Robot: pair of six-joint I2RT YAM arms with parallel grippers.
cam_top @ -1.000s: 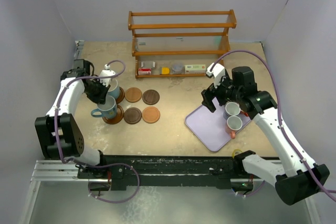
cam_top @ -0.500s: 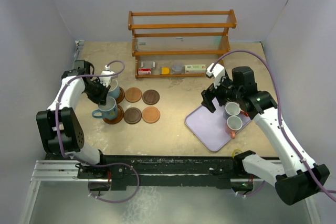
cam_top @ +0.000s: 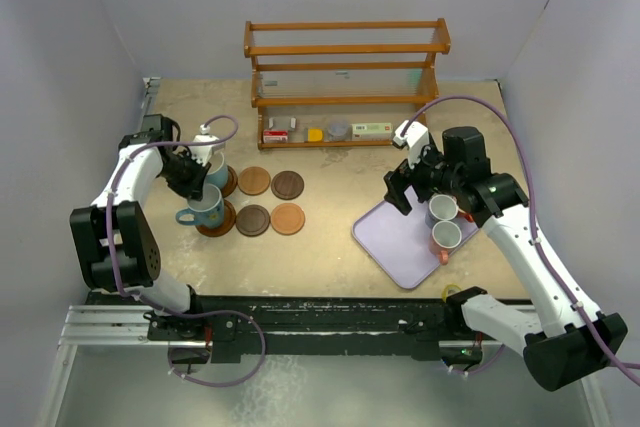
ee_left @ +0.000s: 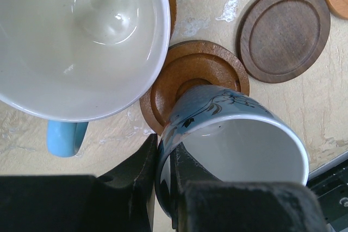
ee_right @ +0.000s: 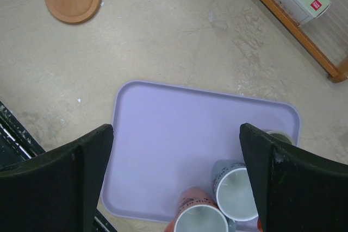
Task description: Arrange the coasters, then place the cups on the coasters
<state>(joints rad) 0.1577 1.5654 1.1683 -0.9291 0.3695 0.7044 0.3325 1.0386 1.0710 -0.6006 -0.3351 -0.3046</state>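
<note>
Grips rim of tilted blue mug (ee_left: 228,134) tight in left end effector (ee_left: 166,158) at 9 o'clock; hangs right end effector (ee_right: 176,134) fully spread over tray (ee_right: 157,112) at 3 o'clock.

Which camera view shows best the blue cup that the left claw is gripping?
The left wrist view: the blue cup is close, its rim pinched by the left claw. The top view shows it small; the right wrist view, not at all.
</note>
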